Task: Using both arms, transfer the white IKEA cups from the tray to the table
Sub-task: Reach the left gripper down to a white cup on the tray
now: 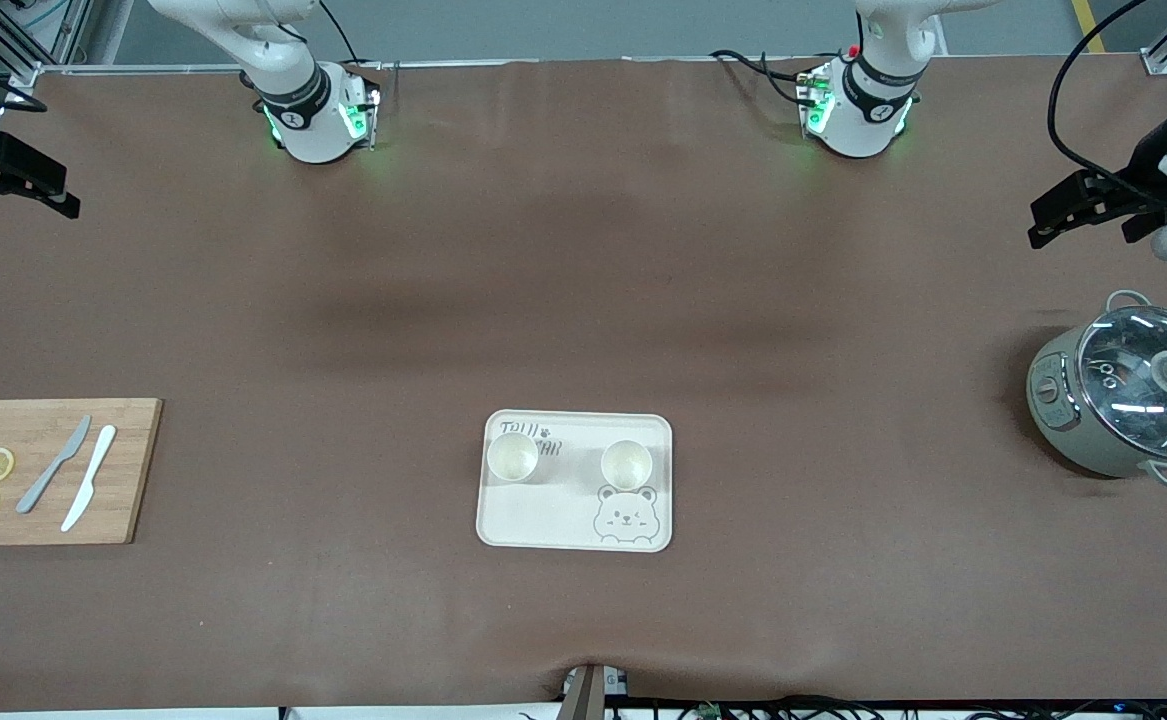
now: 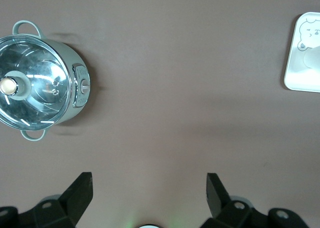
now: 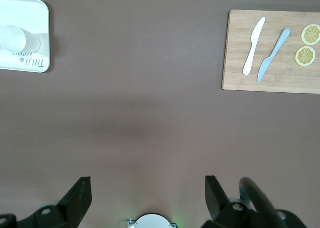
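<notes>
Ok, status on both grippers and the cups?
Left gripper open, up near the pot. Right gripper open, near the cutting board. Both cups upright on the tray. Nothing in the way.

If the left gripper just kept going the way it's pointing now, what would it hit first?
Probably bare table. The left gripper, jaws open, points down at brown surface between the pot and the tray, neither in its line, though depth is unclear.

table cover (image 1: 583, 300): matt brown | cutting board (image 1: 48, 470): wood | pot lid (image 1: 1148, 375): glossy glass | tray (image 1: 543, 520): smooth cream
</notes>
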Robot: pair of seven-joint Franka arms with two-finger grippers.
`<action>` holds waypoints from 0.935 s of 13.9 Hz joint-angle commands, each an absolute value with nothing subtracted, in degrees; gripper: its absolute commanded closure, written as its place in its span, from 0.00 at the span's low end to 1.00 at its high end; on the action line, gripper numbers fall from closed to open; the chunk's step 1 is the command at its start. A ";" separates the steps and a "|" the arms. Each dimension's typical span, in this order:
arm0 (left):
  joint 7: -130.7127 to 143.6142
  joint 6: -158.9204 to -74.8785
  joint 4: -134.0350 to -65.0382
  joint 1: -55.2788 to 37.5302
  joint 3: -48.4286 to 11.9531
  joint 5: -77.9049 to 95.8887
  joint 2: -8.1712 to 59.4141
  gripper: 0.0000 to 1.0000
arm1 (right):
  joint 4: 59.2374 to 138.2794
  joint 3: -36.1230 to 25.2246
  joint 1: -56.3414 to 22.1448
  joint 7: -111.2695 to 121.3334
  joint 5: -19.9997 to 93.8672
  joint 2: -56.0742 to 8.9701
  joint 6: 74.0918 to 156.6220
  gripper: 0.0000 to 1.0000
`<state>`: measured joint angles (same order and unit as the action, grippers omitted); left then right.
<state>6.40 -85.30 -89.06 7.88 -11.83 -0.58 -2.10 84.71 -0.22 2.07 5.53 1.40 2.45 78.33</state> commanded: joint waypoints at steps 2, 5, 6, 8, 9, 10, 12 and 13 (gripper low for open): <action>5.45 -85.17 -88.15 8.44 -12.30 -1.41 -1.58 0.00 | 85.61 0.44 3.43 5.98 2.37 3.51 78.31 0.00; 5.54 -85.17 -88.07 8.35 -12.30 -1.58 -0.97 0.00 | 85.61 0.44 3.43 6.06 2.37 3.43 78.31 0.00; 5.45 -85.17 -88.07 8.35 -12.22 -1.67 -0.88 0.00 | 85.61 0.44 3.43 6.06 2.37 3.43 78.31 0.00; 6.50 -85.34 -88.33 7.83 -12.30 -0.97 -0.62 0.00 | 85.61 0.44 3.43 6.06 2.37 3.43 78.31 0.00; 6.68 -85.43 -88.42 7.65 -12.48 -0.71 0.34 0.00 | 85.61 0.44 3.43 6.06 2.29 3.43 78.31 0.00; 7.20 -85.95 -88.42 6.86 -13.44 -0.70 1.22 0.00 | 85.61 0.44 3.43 5.98 2.37 3.43 78.22 0.00; 12.01 -88.67 -88.42 6.16 -15.54 -0.70 3.85 0.00 | 85.61 0.44 3.43 5.98 2.29 3.43 78.22 0.00; 15.09 -90.16 -88.50 5.54 -17.21 -0.79 5.35 0.00 | 85.61 0.44 3.43 5.98 2.29 3.43 78.31 0.00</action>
<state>10.42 -88.03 -89.20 6.43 -14.67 -0.55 2.42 84.72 -0.23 2.08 5.53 1.40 2.45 78.30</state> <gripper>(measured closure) 0.000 0.000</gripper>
